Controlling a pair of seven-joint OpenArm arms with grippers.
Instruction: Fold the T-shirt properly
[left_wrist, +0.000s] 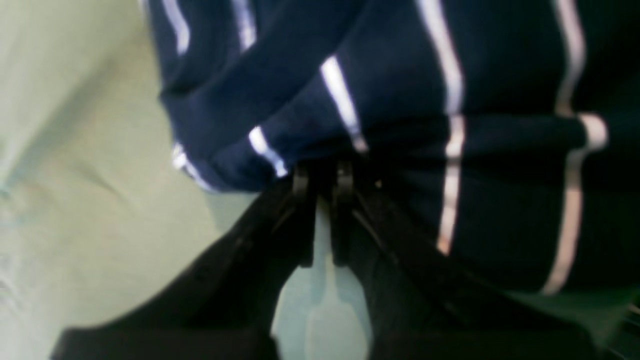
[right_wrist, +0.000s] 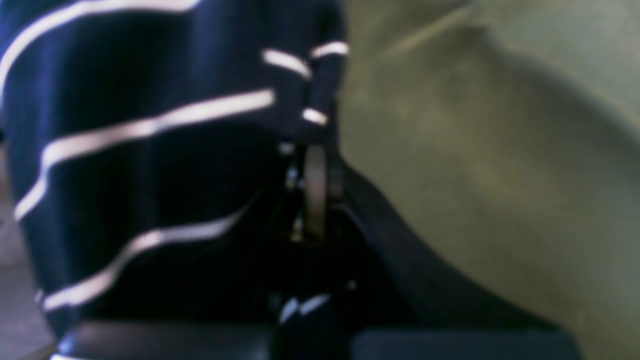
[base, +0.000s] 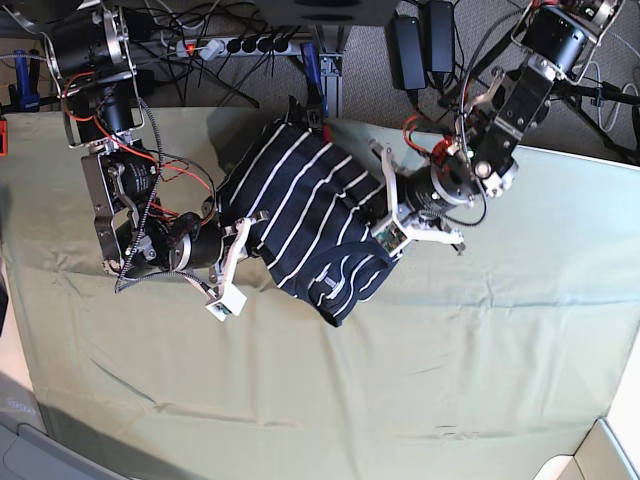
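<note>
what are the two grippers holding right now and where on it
Both hold the T-shirt. The left gripper pinches a bunched edge on one side, the right gripper clamps the opposite edge, over the olive-green cloth.

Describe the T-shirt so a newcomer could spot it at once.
An olive-green cloth covers the table. Toward its far middle, between the two arms, lies the T-shirt, bunched. It is dark navy with thin white stripes, the only patterned fabric there.

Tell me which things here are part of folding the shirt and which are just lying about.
Part of the job:
T-shirt
left gripper
right gripper

Lying about:
olive-green cloth underneath
power strip
black adapters
</note>
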